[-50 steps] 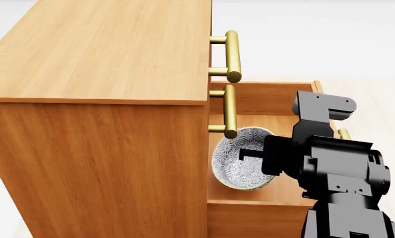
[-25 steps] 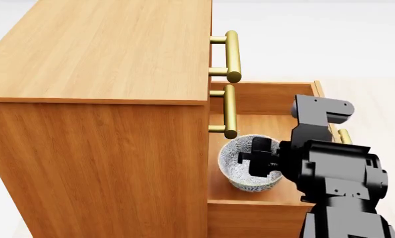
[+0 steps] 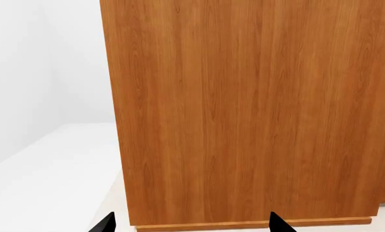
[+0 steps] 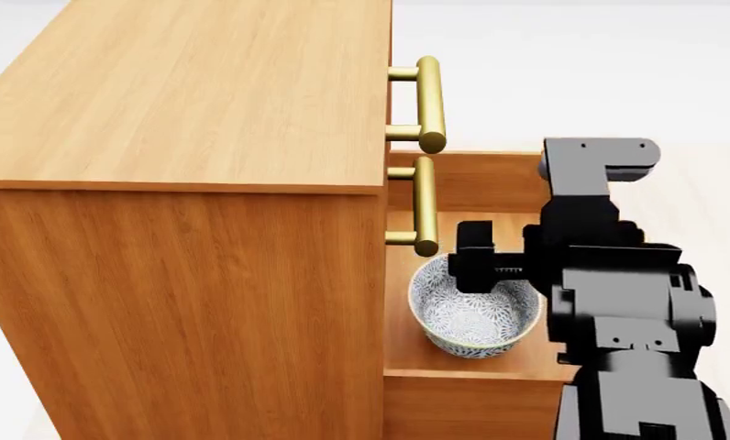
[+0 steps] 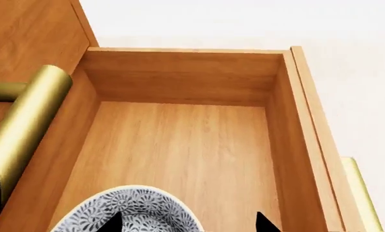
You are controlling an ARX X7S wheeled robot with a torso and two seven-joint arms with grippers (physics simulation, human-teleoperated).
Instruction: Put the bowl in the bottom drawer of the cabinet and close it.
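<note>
The bowl (image 4: 477,316), white with a blue-grey floral pattern, stands upright on the floor of the open bottom drawer (image 4: 488,179) of the cabinet (image 4: 182,92). My right gripper (image 4: 481,264) hovers just above the bowl's far rim, open and holding nothing. In the right wrist view the right gripper (image 5: 187,223) has its fingertips wide apart. One tip is over the bowl (image 5: 131,212) and the other over the bare floor of the bottom drawer (image 5: 179,140). My left gripper (image 3: 190,224) is open and faces the cabinet's side panel (image 3: 244,106). It does not show in the head view.
Brass bar handles of the top drawer (image 4: 430,101) and middle drawer (image 4: 425,206) jut out over the open drawer, close to my right gripper. The bottom drawer's own brass handle (image 5: 360,193) runs along its front. Pale floor surrounds the cabinet.
The bowl went from tilted in my right gripper's grip to upright on the drawer floor. The right gripper let go of it and rose clear of it.
</note>
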